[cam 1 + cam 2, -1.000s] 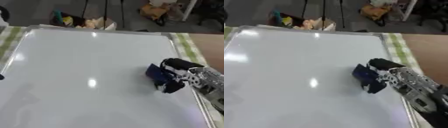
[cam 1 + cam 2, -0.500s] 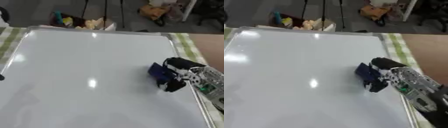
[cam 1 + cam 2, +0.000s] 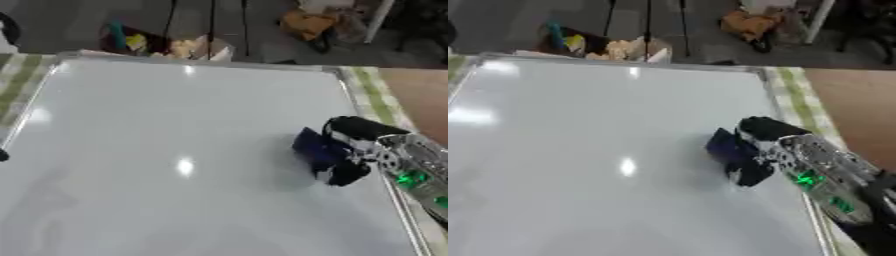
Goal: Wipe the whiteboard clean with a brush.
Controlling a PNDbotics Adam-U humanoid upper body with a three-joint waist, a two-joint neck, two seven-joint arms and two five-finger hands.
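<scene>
**Right hand holds the brush on the board's right side, close to the frame**

Nearest the camera, the lower stretch of the whiteboard (image 3: 157, 200) is bare white surface running out of the bottom of both views, with only soft glare spots on it. A faint grey smudge shows at the lower left; whether it is a mark or a reflection cannot be told.

The right arm comes in from the lower right, silver with green lights, crossing the board's right frame. Its right hand (image 3: 354, 150) has black fingers curled round the dark blue brush (image 3: 315, 146), which lies against the board surface. The brush sits right of centre, near the right frame but apart from it, with a narrow strip of white between them. To its left the board lies open all the way to the left frame.

A small dark shape (image 3: 3, 155) shows at the left edge of the left eye view; what it is cannot be told.

Beyond the hand, the upper half of the board is free up to the top frame. A green-striped cloth (image 3: 794, 97) shows beside the right frame. Past the top edge lies clutter on the floor (image 3: 175, 45).
</scene>
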